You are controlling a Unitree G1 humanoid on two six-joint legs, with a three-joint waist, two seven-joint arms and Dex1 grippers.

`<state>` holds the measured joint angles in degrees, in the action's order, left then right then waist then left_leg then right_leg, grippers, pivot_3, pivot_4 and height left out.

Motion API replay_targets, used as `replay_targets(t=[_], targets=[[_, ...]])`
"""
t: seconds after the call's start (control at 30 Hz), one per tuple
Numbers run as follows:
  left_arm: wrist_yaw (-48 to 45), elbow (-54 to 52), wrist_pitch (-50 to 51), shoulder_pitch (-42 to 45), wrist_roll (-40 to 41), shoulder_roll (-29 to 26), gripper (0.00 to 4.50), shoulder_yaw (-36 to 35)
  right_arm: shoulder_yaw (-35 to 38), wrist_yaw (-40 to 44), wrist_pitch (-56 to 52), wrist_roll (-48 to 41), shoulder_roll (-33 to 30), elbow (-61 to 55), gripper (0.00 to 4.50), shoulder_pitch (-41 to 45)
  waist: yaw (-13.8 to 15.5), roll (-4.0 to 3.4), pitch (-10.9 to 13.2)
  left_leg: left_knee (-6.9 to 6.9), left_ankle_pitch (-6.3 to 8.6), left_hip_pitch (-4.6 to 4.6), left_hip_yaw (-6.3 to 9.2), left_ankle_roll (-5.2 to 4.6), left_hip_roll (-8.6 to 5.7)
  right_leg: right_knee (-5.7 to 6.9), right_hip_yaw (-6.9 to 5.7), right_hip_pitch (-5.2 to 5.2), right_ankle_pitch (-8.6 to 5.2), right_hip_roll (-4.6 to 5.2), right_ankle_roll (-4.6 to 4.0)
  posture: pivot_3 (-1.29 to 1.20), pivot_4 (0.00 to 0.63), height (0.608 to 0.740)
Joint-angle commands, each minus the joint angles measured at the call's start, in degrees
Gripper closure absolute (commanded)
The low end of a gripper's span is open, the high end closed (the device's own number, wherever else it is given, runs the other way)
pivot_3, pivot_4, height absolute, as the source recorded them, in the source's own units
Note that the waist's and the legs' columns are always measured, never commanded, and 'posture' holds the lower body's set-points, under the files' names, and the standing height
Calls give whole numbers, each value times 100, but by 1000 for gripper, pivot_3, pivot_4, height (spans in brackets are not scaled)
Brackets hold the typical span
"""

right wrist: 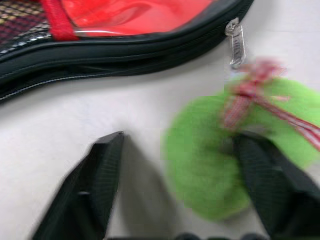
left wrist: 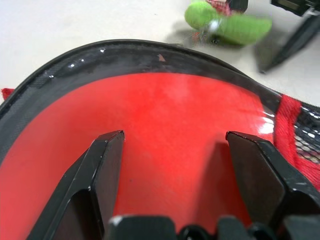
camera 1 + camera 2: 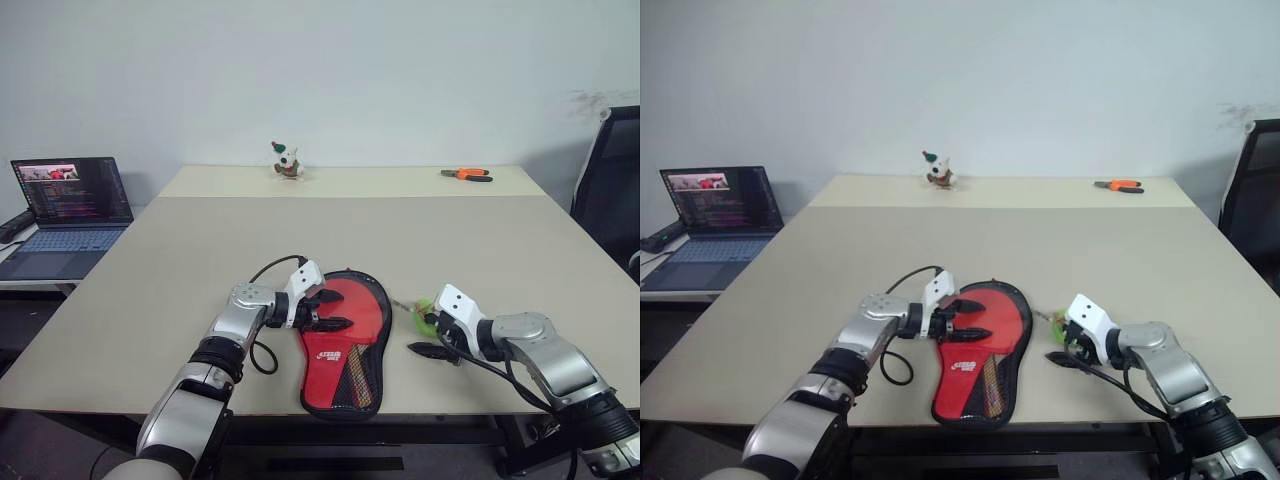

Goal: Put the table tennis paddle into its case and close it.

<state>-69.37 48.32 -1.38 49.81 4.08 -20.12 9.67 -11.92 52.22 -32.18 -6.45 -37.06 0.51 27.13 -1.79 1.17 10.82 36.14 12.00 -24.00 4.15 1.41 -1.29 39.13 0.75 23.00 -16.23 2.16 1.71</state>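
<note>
Lying near the front edge of the table (image 3: 180, 240), about midway along it: the case (image 3: 342, 345), red mesh side up, with the table tennis paddle (image 3: 355, 308) showing as a smooth red face inside the round end. Judging the paddle as already in; closing apparently still left to do, though how far the zipper is drawn is not showing.

Hovering over the round end from the case's left side: the left gripper (image 3: 328, 309), fingers spread, red rubber showing between them in the left wrist view, pinching nothing.

Sitting low on the table just right of the case: the right gripper (image 3: 428, 335), fingers apart on either side of the green pull tag (image 1: 220, 150) in the right wrist view, one finger against the fluff; not yet clamping it as far as can be judged. Metal zipper pull (image 1: 235, 44) lying beside the case's black edge.

Leaving plenty of bare table behind and to both sides for a pull around the rim; little room toward the front edge. Standing well apart along the far edge: pliers (image 3: 466, 174) and a small toy figure (image 3: 287, 161). Sitting off the left edge on a lower surface: a laptop (image 3: 66, 215).
</note>
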Motion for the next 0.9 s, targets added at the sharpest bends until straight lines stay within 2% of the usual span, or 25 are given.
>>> replay_targets(t=[0.03,0.2,0.23,0.43,0.73,0.9], targets=[[-25,-178,-33,-55,-36,9,947,18,189,147,-48,-116,-176,-155,2422,50,0,0,0,0,0,0,0,0,0,0,0,0,0,0,0,0,150,740],[21,-127,-27,-66,-69,85,947,28,238,496,-182,-294,-623,-801,4199,-196,4,0,0,1,0,0,1,0,0,0,-1,-1,0,0,0,0,150,740],[33,-99,-26,-55,-72,107,947,27,248,559,-202,-329,-732,-1003,4423,-293,5,0,0,1,0,1,2,-1,0,-1,-1,-2,0,0,0,0,150,740],[-88,111,-103,20,-150,181,947,85,259,678,-572,-639,-1016,-2095,4423,-789,11,0,-1,3,1,14,9,-1,-1,-5,-10,-24,0,1,1,0,150,740],[-108,986,-777,322,-617,213,947,351,145,533,-769,-682,-1084,-2555,4423,-1117,14,2,-2,9,1,54,17,-2,-2,-16,-29,-78,-3,1,5,0,150,740],[15,1297,-972,361,-737,343,947,419,325,746,-1030,-1006,-1493,-3289,4423,-1685,17,3,-7,8,1,60,24,-2,-2,-15,-30,-86,-5,2,9,0,150,740]])
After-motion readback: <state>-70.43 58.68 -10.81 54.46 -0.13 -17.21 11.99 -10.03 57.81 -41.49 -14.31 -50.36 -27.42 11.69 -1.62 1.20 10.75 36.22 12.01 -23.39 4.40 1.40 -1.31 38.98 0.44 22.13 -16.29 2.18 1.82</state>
